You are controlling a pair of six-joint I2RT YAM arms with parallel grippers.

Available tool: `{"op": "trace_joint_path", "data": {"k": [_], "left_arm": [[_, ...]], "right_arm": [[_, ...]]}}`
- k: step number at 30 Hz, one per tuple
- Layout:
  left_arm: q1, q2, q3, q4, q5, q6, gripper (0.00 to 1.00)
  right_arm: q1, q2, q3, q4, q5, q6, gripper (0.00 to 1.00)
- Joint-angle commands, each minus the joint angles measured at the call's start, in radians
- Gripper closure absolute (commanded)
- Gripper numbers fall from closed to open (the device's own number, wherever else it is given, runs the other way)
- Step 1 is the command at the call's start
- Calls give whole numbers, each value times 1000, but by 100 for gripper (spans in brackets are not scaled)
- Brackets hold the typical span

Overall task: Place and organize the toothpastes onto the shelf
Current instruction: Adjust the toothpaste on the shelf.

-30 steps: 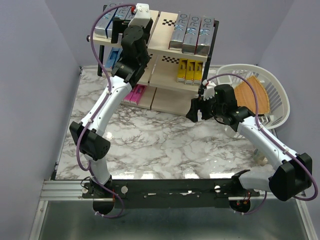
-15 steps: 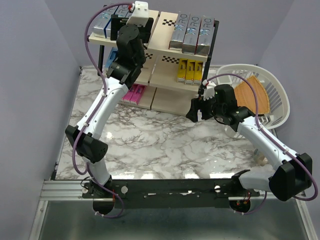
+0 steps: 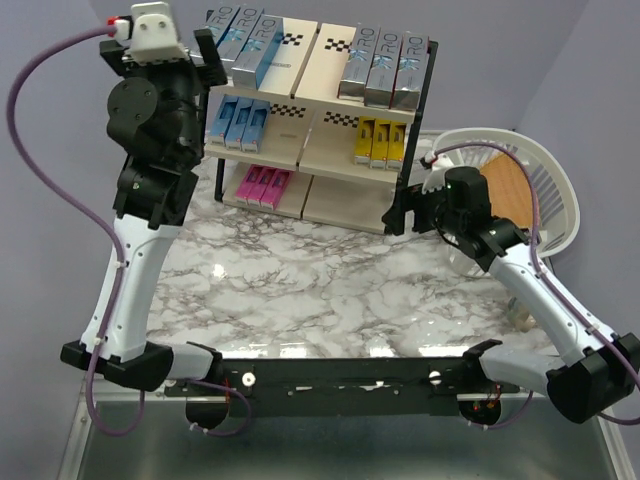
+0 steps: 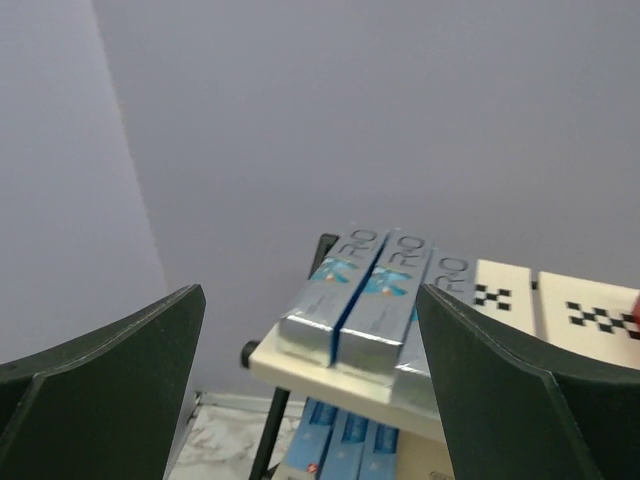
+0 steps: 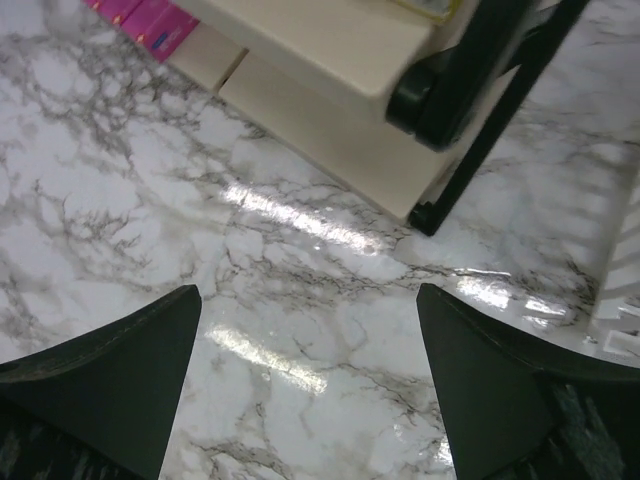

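Note:
The shelf [image 3: 300, 62] stands at the back of the table with toothpastes on every tier. Silver boxes [image 3: 248, 45] lie top left, more silver ones [image 3: 382, 68] top right, blue [image 3: 243, 122] and yellow [image 3: 380, 140] in the middle, pink [image 3: 262, 185] at the bottom. My left gripper [image 3: 203, 62] hangs open and empty, high up just left of the top board. In the left wrist view the silver boxes [image 4: 365, 295] lie ahead between its jaws [image 4: 310, 400]. My right gripper [image 3: 402, 213] is open and empty over the marble by the shelf's right leg [image 5: 480, 120].
A white plastic basket [image 3: 555, 190] at the right holds a wooden board [image 3: 505, 195]. The grey walls close in behind and on both sides of the shelf. The right wrist view shows bare marble table [image 5: 300, 300] under the right gripper [image 5: 310, 400].
The left arm has pulled back from over the top-left board, up and to the left of the shelf, uncovering three silver boxes there. The right arm has shifted slightly to the right.

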Motion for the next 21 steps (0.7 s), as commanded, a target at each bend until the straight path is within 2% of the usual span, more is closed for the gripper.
{"op": "trace_joint_path", "data": {"k": [1, 6, 9, 11, 14, 18, 21], "left_arm": [[127, -110, -214, -28, 104, -189, 1], [158, -292, -448, 119, 26, -112, 1], [167, -370, -570, 229, -41, -41, 1], [169, -409, -647, 320, -69, 4, 1], [171, -418, -684, 348, -77, 29, 1], [172, -374, -646, 262, 30, -45, 1], [174, -325, -603, 207, 194, -105, 1]], "right_arm": [[-1, -90, 42, 18, 280, 83, 2], [-3, -232, 52, 28, 596, 105, 0], [-3, -299, 76, 43, 731, 61, 0], [-3, -322, 101, 63, 781, 16, 0], [-3, -357, 110, 99, 842, -36, 0], [-3, -365, 116, 115, 845, -59, 0], [-4, -359, 116, 103, 816, -44, 0]]}}
